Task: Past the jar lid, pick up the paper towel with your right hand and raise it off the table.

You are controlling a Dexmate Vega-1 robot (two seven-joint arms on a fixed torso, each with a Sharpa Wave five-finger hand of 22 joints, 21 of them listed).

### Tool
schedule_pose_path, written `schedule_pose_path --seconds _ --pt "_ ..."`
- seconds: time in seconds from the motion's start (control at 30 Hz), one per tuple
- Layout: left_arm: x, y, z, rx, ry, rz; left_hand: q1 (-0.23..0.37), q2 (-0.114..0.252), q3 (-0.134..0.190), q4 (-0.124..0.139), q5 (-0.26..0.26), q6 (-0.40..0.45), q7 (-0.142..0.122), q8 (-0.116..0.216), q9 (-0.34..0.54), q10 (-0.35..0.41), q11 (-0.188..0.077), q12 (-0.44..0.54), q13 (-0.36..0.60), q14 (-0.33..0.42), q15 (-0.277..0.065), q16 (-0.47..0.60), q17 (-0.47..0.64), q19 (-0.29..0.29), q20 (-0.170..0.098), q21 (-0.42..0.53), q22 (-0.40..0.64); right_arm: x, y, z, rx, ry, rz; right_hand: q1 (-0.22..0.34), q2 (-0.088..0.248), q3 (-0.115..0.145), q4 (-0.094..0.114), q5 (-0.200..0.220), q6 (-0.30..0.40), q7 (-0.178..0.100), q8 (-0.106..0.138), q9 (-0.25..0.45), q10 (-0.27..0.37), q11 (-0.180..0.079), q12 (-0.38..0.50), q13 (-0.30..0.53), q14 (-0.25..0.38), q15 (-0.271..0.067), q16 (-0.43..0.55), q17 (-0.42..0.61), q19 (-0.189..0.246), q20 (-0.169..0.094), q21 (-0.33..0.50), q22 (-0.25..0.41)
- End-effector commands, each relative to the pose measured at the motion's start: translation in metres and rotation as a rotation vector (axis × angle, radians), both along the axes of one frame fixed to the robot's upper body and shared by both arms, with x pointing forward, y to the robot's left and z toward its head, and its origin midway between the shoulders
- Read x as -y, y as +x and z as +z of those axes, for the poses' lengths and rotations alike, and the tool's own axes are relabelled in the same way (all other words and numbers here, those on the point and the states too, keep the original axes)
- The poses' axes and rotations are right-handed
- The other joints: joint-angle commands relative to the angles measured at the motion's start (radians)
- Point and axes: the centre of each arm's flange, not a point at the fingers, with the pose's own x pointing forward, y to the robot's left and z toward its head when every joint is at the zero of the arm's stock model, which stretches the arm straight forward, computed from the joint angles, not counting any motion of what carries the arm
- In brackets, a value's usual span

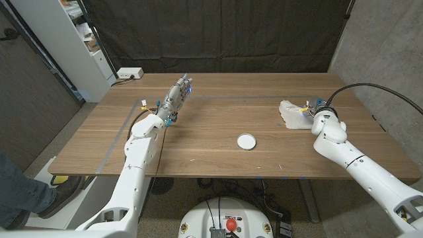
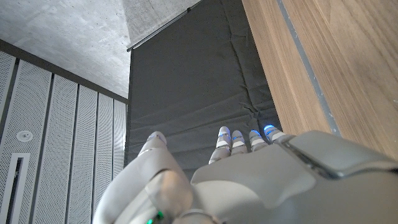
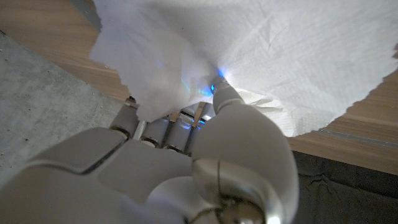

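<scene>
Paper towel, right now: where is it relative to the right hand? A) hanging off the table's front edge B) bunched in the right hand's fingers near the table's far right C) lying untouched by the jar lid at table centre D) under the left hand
B: the right wrist view shows the right hand's fingers dug into the paper towel, which the head view places past the jar lid, at far right.

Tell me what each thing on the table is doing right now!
paper towel: crumpled, gripped by the right hand; whether it has left the table is unclear.
right hand: closed on the towel.
left hand: holding nothing, fingers stretched out.
jar lid: lying flat, untouched.
</scene>
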Motion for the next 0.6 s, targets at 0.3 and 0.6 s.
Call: schedule_pose_path --seconds 0.3,0.6 --pt "0.004 -0.001 0.001 0.002 0.004 -0.010 -0.001 0.010 0.004 -0.006 -0.003 0.005 0.001 0.007 0.006 0.003 0.002 0.001 0.002 0.004 0.001 0.002 0.005 -0.104 0.008 -0.002 0.004 0.001 -0.011 0.007 0.037 -0.019 0.004 0.012 -0.002 0.001 0.013 -0.007 0.014 -0.002 0.000 0.004 0.009 -0.003 0.010 0.010 0.007 -0.131 0.002 0.007 0.011 0.001 -0.004 0.004" --pt "0.002 -0.003 0.003 0.008 0.005 -0.010 -0.002 0.011 0.004 -0.007 -0.003 0.005 0.001 0.006 0.006 0.003 -0.001 0.001 0.002 0.004 0.001 0.002 0.005 -0.104 0.007 -0.002 0.004 -0.002 -0.018 0.014 0.065 -0.026 0.025 0.016 -0.002 -0.001 0.014 -0.008 0.018 -0.004 -0.003 0.005 0.007 -0.004 0.011 0.015 0.005 -0.131 -0.002 0.011 0.010 -0.001 -0.006 0.004"
